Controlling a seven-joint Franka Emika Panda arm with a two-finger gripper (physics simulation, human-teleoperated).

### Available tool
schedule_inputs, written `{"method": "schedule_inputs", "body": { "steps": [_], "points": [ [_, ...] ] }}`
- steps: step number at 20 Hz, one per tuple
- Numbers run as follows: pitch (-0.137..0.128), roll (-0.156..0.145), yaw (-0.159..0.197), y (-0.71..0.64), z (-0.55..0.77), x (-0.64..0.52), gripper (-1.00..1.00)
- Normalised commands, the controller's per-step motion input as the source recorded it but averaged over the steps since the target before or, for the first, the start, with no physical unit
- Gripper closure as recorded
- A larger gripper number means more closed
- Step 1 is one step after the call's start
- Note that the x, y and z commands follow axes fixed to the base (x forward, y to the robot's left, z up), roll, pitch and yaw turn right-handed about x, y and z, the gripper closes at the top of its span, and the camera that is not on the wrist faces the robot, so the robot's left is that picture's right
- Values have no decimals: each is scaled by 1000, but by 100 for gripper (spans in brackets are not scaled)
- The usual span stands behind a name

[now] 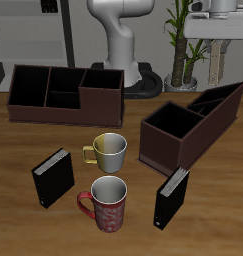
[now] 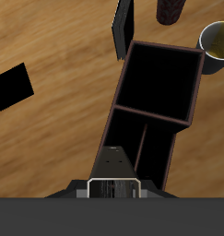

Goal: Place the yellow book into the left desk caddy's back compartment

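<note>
Yellow book (image 2: pixel 113 166), clasped by gripper (image 2: pixel 113 187), hangs over left desk caddy (image 2: pixel 194 88), clear of walls.

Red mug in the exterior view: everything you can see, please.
The red mug is glossy and ceramic-looking: mottled red and pink outside, pale grey inside, one red loop handle. It stands upright, mouth up, seemingly empty, on the wooden table near the front edge. It is just in front of the pale mug, between a black book and a second black book, apparently touching none of them.
</note>
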Motion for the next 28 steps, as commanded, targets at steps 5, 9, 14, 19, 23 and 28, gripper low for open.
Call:
{"method": "schedule_inputs", "body": {
  "steps": [5, 9, 14, 19, 23, 28],
  "points": [
    [-23, -10, -8, -37, 86, -3, 100],
    [-17, -32, -16, -108, 83, 51, 100],
    [6, -41, -28, -210, 39, 153, 100],
    [10, -17, -14, -55, -51, 81, 100],
    [12, 10, -13, 57, -73, 2, 100],
    [4, 18, 1, 83, -60, 34, 100]
  ]
}}
